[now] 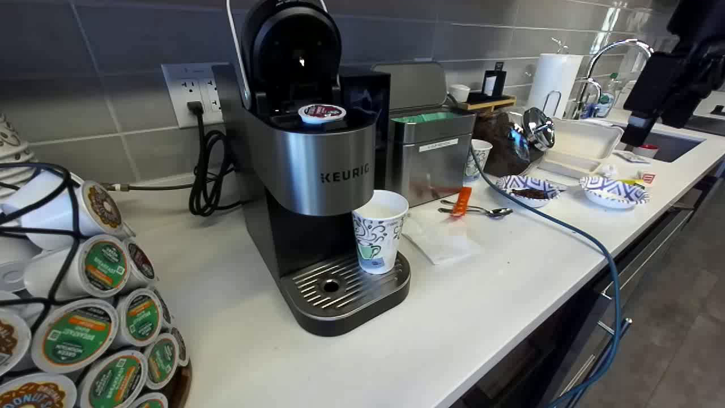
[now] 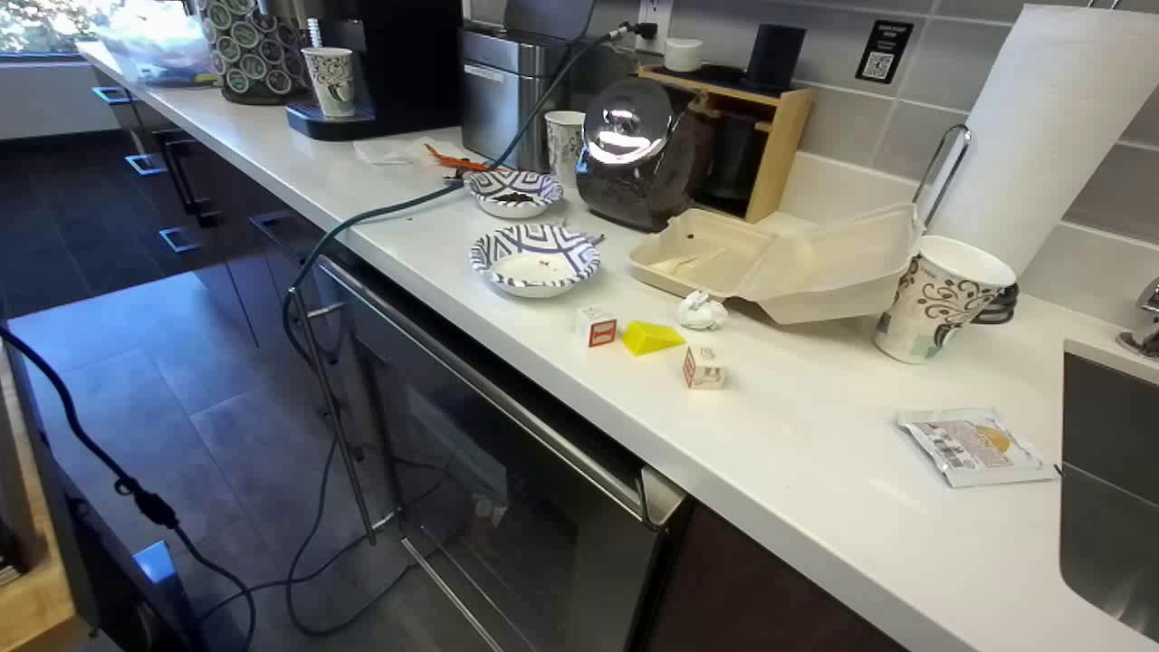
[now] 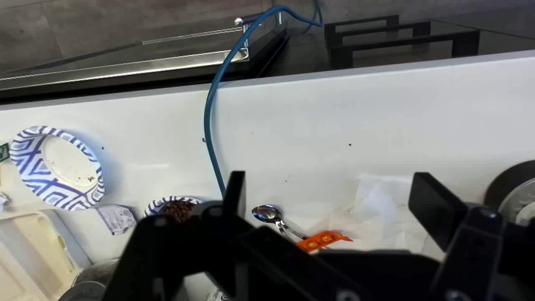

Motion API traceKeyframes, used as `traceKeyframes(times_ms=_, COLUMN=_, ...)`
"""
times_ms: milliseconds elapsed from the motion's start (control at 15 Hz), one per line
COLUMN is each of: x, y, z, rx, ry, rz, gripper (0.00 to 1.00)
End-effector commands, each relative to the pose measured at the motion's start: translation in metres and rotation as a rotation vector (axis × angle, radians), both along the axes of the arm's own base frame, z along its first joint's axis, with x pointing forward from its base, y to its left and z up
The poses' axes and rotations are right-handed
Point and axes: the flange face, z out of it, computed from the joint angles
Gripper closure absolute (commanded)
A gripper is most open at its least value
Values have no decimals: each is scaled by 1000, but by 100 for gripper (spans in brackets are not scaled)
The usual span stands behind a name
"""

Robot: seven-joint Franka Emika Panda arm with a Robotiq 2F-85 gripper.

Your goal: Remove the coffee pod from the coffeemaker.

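Coffeemaker (image 1: 311,164): pod (image 1: 322,112) in its open top.
Bowl (image 1: 535,182) to the right: brown bits (image 1: 531,194) inside.
Gripper (image 3: 334,205): fingers (image 3: 436,209) spread wide.

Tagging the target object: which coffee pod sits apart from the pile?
The maroon-lidded pod in the open top of the coffeemaker; the other pods are piled together beside it.

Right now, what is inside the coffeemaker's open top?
A coffee pod sits in the coffeemaker, its printed top and white rim showing. Its lower body is hidden, and so is whatever lies beneath it.
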Motion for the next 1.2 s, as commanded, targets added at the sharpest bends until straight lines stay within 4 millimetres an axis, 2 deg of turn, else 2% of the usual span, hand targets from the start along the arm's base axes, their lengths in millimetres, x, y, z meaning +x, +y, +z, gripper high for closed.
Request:
traceKeyframes(times_ms=0, x=0, y=0, z=1, rx=0, ry=1, rz=0, gripper=0)
traceKeyframes(times_ms=667, x=0, y=0, z=1, rx=0, ry=1, rz=0, gripper=0)
traceKeyframes(times_ms=800, x=21, y=23, z=14, rx=-25, ry=-41, rz=44, gripper=0)
traceKeyframes(times_ms=1133, x=59, y=107, z=82, rx=-35, ry=-224, rz=175, gripper=0)
